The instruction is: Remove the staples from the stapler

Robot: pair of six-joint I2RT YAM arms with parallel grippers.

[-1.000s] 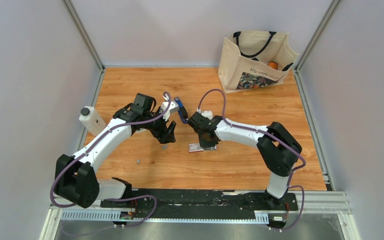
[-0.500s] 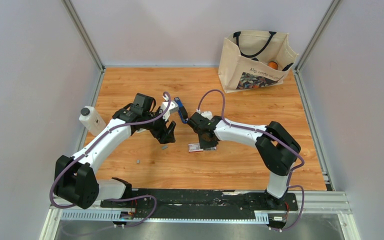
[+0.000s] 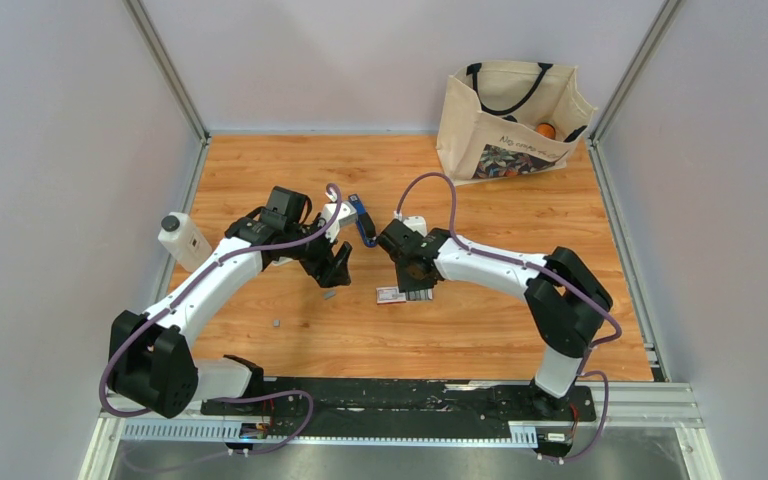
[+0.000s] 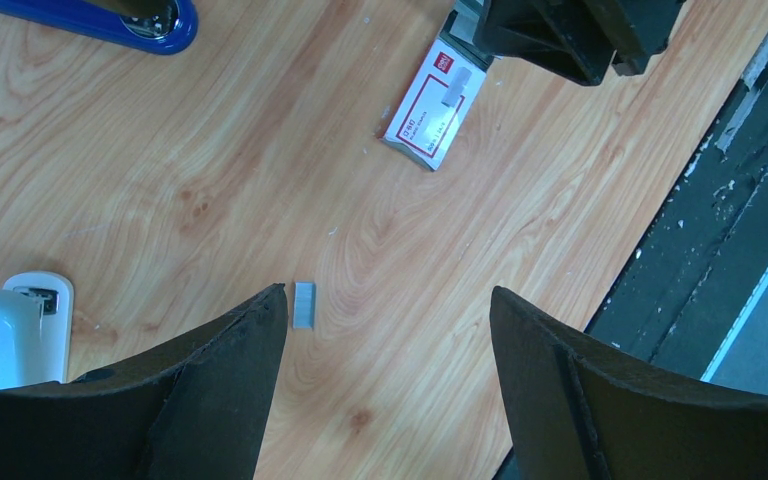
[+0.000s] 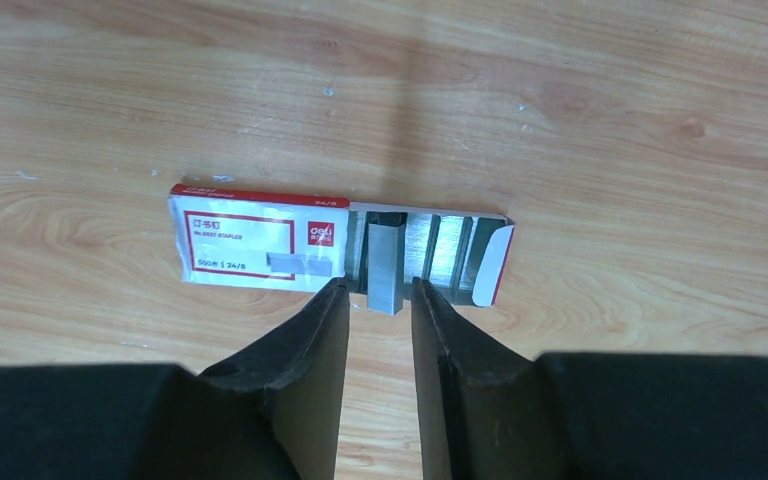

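The stapler (image 3: 362,218), blue with a black top, lies between the two wrists; its blue end shows in the left wrist view (image 4: 110,18). My left gripper (image 3: 338,265) is open and empty, with a short grey staple strip (image 4: 303,303) on the wood just beside its left fingertip. Two loose staple bits (image 3: 328,295) (image 3: 276,323) lie on the table. My right gripper (image 5: 378,290) hovers at the opened white-and-red box (image 5: 255,240). Its fingers stand close together on either side of a grey staple strip (image 5: 385,265), with a thin gap on each side.
A white bottle with a black cap (image 3: 184,240) stands at the left edge. A canvas bag (image 3: 510,120) stands at the back right. A white rounded object (image 4: 10,325) lies by my left finger. The black base rail (image 4: 720,230) runs along the near edge.
The right arm's elbow has shifted slightly to the right, and its gripper has stayed over the box. The left arm has not moved.
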